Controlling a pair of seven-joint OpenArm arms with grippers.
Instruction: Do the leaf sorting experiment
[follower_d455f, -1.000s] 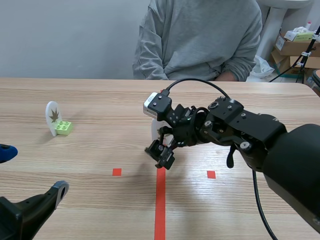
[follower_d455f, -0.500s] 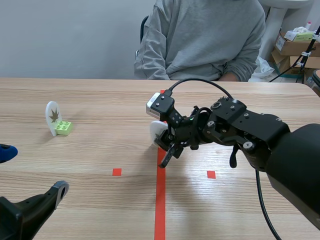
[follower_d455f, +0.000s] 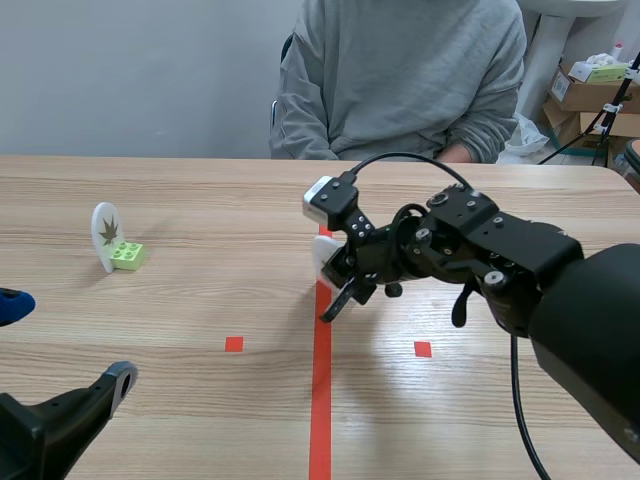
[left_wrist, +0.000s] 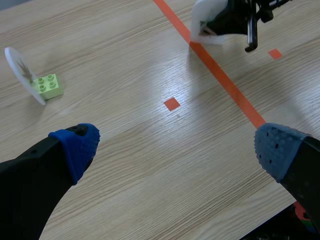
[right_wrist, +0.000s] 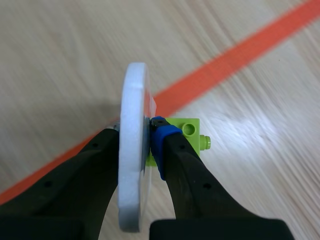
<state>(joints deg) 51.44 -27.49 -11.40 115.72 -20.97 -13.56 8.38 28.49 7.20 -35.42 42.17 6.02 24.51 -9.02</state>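
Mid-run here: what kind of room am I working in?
Probably a robotics lab or test room: a wooden table marked with orange-red tape lines, a person seated across it, and cardboard boxes stacked in the corner.

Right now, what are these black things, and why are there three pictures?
They are two robot arms at a wooden table. One picture looks out from between the arms; the other two come from a camera on each wrist. The right end effector is shut on a white disc fixed to a green brick. The left end effector is open, holding nothing. A leaf disc stands on the table with a second brick. A person in grey sits opposite.
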